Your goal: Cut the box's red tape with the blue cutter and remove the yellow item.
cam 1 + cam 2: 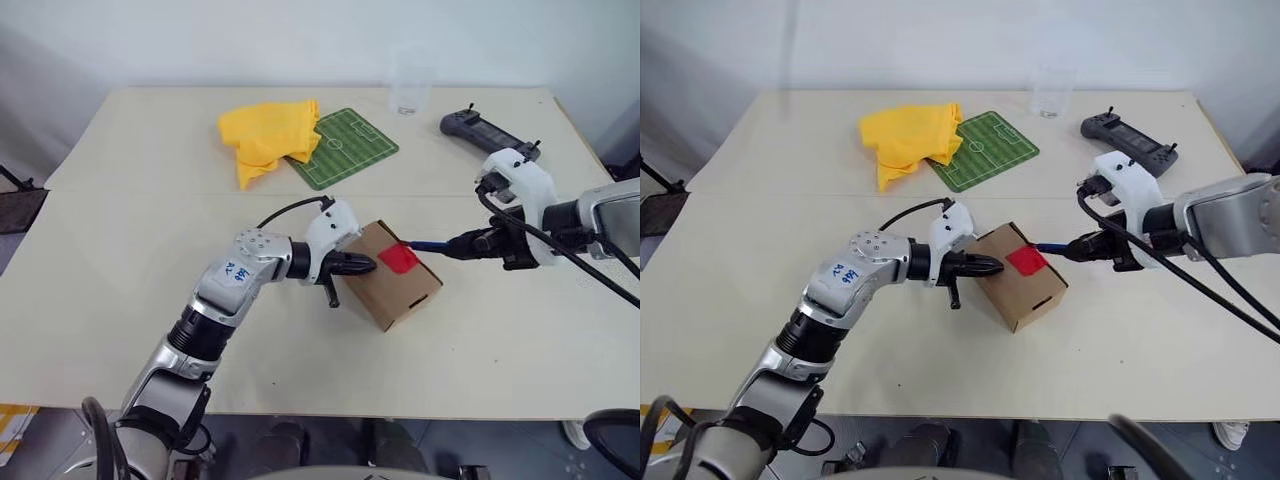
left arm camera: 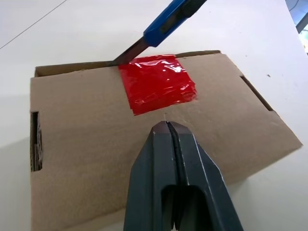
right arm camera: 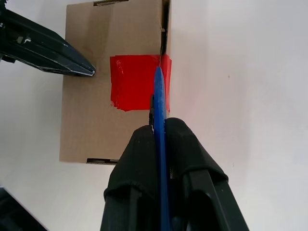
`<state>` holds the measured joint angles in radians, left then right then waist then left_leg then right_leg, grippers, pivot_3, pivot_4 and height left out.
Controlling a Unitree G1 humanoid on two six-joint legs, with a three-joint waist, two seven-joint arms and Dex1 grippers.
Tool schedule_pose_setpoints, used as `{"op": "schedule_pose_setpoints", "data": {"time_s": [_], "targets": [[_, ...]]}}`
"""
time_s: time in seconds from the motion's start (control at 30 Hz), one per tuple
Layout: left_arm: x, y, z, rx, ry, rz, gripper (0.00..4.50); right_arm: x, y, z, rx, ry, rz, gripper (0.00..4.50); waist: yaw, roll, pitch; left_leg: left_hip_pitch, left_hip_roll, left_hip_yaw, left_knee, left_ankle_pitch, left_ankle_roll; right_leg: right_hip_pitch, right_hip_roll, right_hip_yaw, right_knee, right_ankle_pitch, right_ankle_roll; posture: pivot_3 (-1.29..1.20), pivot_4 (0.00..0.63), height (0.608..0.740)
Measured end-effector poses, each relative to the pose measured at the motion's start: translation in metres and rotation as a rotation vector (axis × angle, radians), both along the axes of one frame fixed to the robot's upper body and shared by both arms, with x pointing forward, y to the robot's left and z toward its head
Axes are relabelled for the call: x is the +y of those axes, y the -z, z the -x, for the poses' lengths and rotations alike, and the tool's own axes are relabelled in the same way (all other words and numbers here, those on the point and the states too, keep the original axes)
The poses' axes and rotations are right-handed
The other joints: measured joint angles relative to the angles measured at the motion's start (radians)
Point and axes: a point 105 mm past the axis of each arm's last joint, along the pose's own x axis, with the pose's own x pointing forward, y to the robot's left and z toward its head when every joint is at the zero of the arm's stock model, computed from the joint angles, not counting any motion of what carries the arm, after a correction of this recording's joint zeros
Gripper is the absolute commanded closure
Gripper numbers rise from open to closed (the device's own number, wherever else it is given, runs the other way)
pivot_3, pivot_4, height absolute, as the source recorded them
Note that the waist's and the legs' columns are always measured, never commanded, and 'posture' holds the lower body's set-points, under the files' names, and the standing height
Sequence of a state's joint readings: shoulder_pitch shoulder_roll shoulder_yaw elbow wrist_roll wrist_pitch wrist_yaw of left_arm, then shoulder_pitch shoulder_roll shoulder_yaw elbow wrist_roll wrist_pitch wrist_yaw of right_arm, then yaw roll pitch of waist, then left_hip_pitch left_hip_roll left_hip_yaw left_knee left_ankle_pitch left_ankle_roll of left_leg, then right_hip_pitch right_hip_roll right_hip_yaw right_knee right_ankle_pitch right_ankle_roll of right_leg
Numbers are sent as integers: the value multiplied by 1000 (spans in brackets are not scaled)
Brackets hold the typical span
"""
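We see the box [image 1: 393, 274] lying near the middle of the table [image 1: 120, 300], rather nearer the front edge than the back edge, turned at an angle to both. The left gripper [image 1: 366, 264], its two black fingers pressed together and empty, rests its tip on the lid just beside the red tape [image 2: 156, 83]; we judge that it pins the lid down so the box cannot slide under the blade. The right gripper [image 3: 161, 126] is clamped on the blue cutter [image 3: 160, 103], whose bare blade reaches the seam where the lid meets the box wall, at the tape's edge; we take this low, slanting hold to be chosen so the blade can run along the seam. The tape looks uncut as far as we can tell.

The box is plain brown cardboard with dark slot tabs at its ends; the tape is a glossy, slightly wrinkled red square folded over the lid's edge. The yellow item, we presume, lies inside the closed box. A yellow cloth [image 1: 268, 135], a green mat [image 1: 345, 147], a clear cup [image 1: 409, 90] and a dark controller [image 1: 485, 129] lie along the back edge, well apart from the work.
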<state>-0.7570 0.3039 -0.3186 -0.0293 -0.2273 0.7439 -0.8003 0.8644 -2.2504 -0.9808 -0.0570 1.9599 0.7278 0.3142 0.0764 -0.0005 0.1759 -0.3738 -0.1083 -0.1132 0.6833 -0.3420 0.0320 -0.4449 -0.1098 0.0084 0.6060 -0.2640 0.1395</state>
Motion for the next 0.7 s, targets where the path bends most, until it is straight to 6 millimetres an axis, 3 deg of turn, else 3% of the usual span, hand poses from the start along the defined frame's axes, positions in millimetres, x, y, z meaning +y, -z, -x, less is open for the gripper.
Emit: {"op": "schedule_pose_setpoints", "data": {"time_s": [0.7], "targets": [[-6, 6, 4, -18, 32, -31, 4500, -13, 18, 17, 226, 38, -3, 4400, 0, 0, -4, 1, 0, 1, 0, 0, 0, 1, 0, 0, 1, 0, 0, 0, 150, 740]]}}
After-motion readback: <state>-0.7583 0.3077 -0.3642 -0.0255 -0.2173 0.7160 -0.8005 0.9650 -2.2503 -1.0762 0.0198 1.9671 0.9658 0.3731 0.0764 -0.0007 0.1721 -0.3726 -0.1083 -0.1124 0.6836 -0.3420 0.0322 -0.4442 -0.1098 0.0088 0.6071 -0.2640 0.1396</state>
